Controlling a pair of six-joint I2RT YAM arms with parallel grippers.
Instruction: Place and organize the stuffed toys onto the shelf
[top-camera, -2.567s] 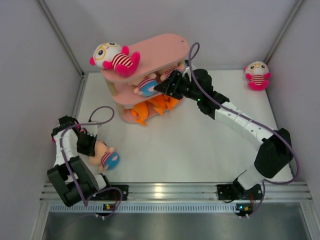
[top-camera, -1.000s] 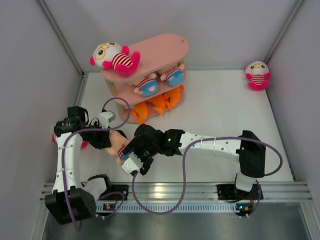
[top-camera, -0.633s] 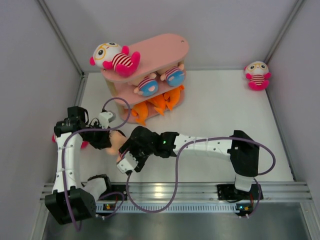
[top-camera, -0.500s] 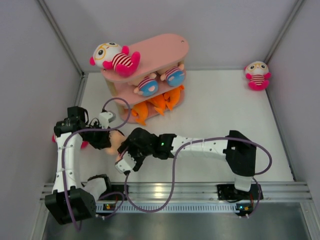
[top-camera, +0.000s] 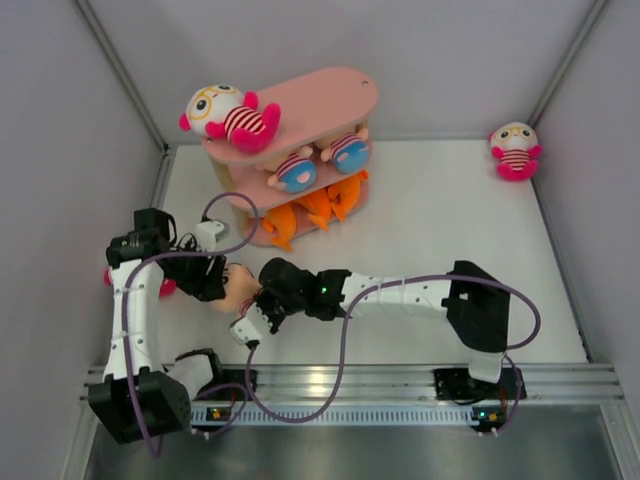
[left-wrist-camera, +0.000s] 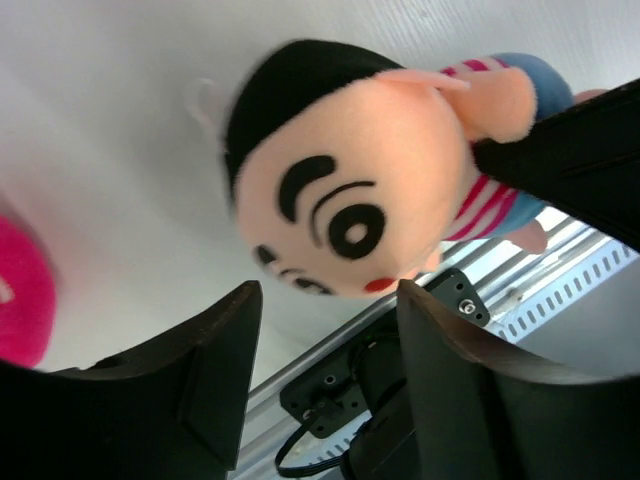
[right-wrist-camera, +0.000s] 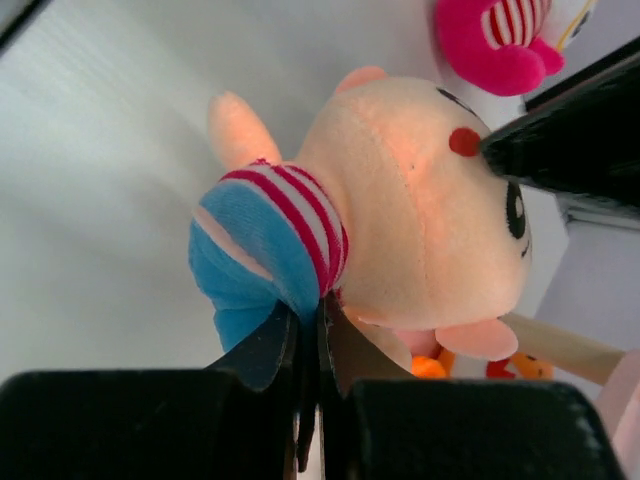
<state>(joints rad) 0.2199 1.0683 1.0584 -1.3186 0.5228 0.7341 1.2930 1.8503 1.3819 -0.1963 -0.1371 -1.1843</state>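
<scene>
A peach-headed doll (top-camera: 238, 283) with a striped shirt and blue bottom hangs between my two grippers near the table's front left. My right gripper (right-wrist-camera: 318, 312) is shut on the doll (right-wrist-camera: 400, 220), pinching fabric at its blue bottom. My left gripper (left-wrist-camera: 325, 335) is open, and the doll's face (left-wrist-camera: 340, 215) sits just past its fingertips. The pink shelf (top-camera: 320, 100) stands at the back left. It holds a white-headed doll (top-camera: 225, 115) on top, two peach-headed dolls (top-camera: 295, 172) in the middle and orange sharks (top-camera: 310, 210) below. Seen from above, the left gripper (top-camera: 217, 277) and right gripper (top-camera: 257, 300) flank the doll.
Another white-headed doll (top-camera: 515, 150) lies at the back right corner. A pink toy (top-camera: 165, 288) shows partly behind my left arm, by the left wall. The metal rail (top-camera: 350, 380) runs along the near edge.
My right arm swung from the shelf to the doll and shut on its bottom. My left gripper, which held the doll's head, has opened.
</scene>
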